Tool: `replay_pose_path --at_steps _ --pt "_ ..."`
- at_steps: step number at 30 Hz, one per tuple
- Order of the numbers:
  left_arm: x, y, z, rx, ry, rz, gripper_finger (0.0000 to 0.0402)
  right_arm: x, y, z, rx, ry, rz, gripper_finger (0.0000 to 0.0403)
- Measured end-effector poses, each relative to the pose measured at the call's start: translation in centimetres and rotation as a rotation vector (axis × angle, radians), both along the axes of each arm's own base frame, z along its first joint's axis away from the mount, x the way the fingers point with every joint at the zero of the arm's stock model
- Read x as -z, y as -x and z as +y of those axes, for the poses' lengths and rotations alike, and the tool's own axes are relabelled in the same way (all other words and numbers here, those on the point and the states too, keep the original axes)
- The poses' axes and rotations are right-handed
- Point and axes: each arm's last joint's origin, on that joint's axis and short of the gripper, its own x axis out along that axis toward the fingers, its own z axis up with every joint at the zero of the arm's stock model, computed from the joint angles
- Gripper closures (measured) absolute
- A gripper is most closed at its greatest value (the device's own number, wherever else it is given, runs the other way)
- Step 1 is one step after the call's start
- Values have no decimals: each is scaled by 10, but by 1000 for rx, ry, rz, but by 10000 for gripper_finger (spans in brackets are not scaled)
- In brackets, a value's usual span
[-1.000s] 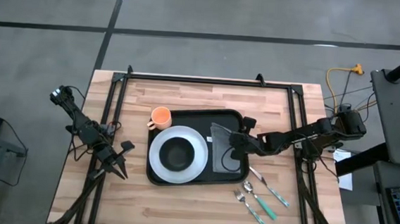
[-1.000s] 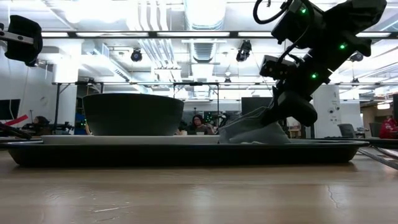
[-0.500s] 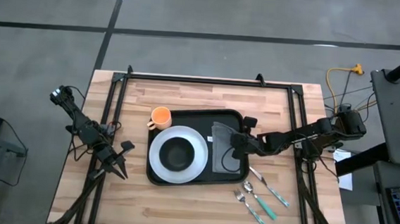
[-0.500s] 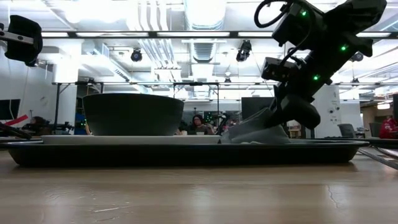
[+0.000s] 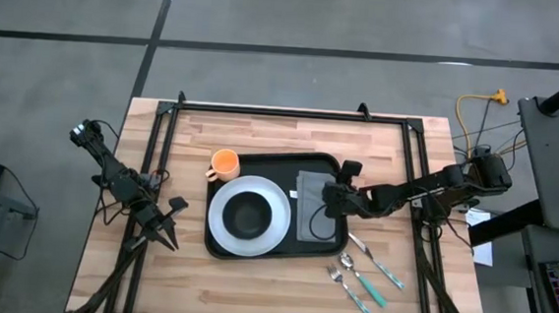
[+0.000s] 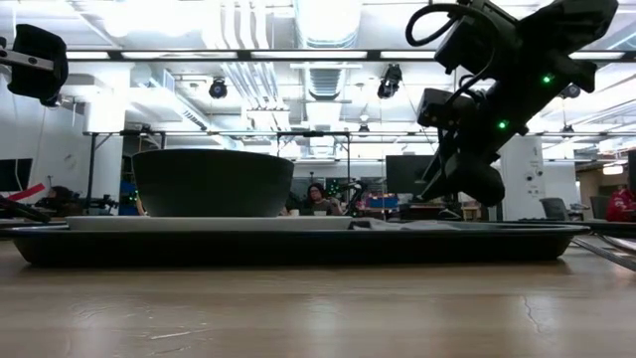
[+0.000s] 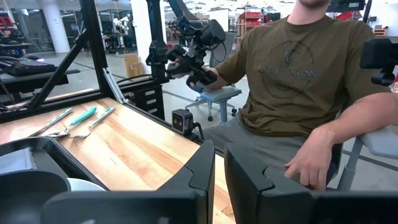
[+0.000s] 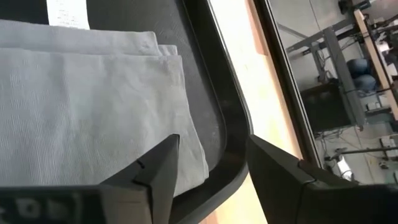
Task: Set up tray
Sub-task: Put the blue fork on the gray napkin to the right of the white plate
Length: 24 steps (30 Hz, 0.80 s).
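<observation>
Nearest the bottom of the overhead frame we see cutlery (image 5: pixel 362 276) on the wooden table (image 5: pixel 281 137). At centre sits the black tray (image 5: pixel 259 160), bearing a white plate (image 5: pixel 275 220), dark bowl (image 5: pixel 248 214) and folded grey napkin (image 5: pixel 308 210). The right gripper (image 5: pixel 328 196) hovers open-fingered over the napkin; at far left, the left gripper (image 5: pixel 167 237) rests closed.

The wooden desk (image 5: pixel 251 283) fills the middle of the high view. Directly on it, at centre, lies the black tray (image 5: pixel 259 161). An orange cup (image 5: pixel 224 162) stands just beside the tray's upper left corner. In the lower right of the frame lie a spoon (image 5: pixel 347 261), a fork (image 5: pixel 334 274) and a knife.
</observation>
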Motion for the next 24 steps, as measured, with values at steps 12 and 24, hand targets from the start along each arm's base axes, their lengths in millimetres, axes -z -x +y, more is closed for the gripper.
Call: replay_pose_path --at_steps 12,24 --pt "0 0 0 0 0 0 383 -22 -8 6 40 -264 71 227" --pt "0 0 0 0 0 0 383 -29 -2 22 73 -436 143 250"
